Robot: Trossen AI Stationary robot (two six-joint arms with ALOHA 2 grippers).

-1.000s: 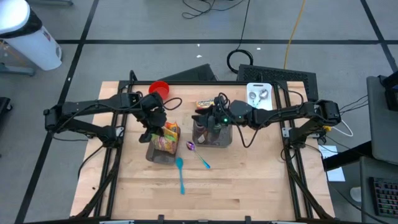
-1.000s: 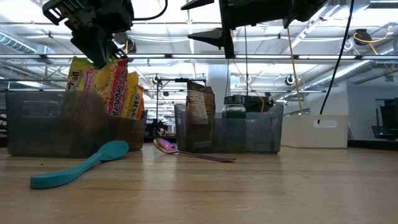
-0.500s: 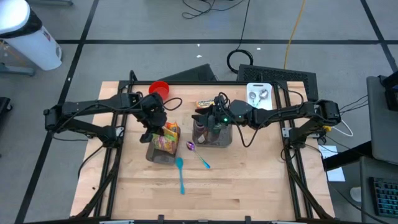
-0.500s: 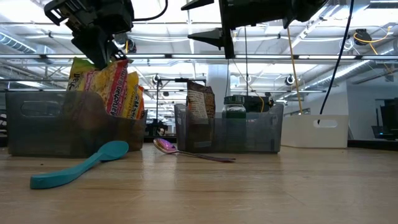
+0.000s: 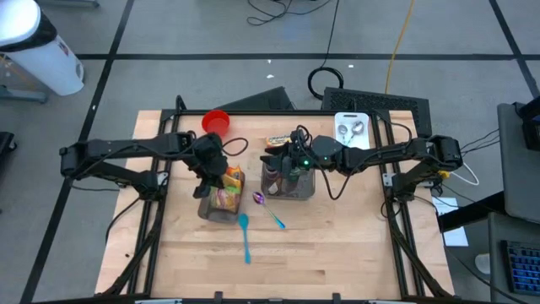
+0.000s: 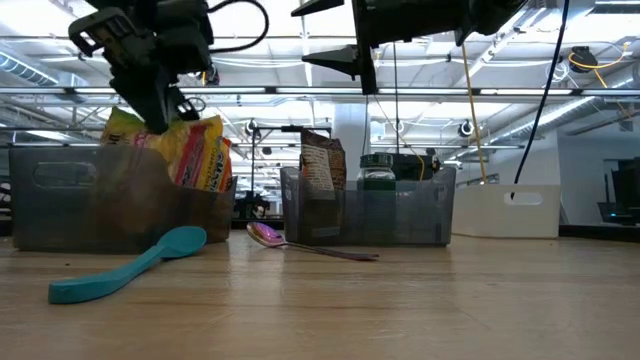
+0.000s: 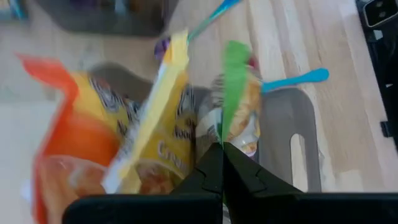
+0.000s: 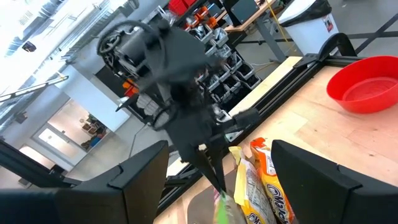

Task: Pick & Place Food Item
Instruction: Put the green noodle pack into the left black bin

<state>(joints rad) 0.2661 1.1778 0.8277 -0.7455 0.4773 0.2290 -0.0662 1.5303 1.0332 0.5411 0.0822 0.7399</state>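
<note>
Now I see my left gripper [image 5: 215,175], jaws clamped on a green-edged yellow crinkly snack packet [image 7: 239,99], lowering it into the dark translucent plastic bin [image 6: 70,205] near the bench's left edge. Right gripper [image 5: 274,155] hovers, jaws apart.

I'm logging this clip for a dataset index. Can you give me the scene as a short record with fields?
left claw: shut on green-edged packet, over left bin
right claw: open, above right bin
left bin contents: yellow and orange snack packets
right bin contents: brown pouch, dark jar
on table: teal spoon, purple spoon, red bowl
</note>
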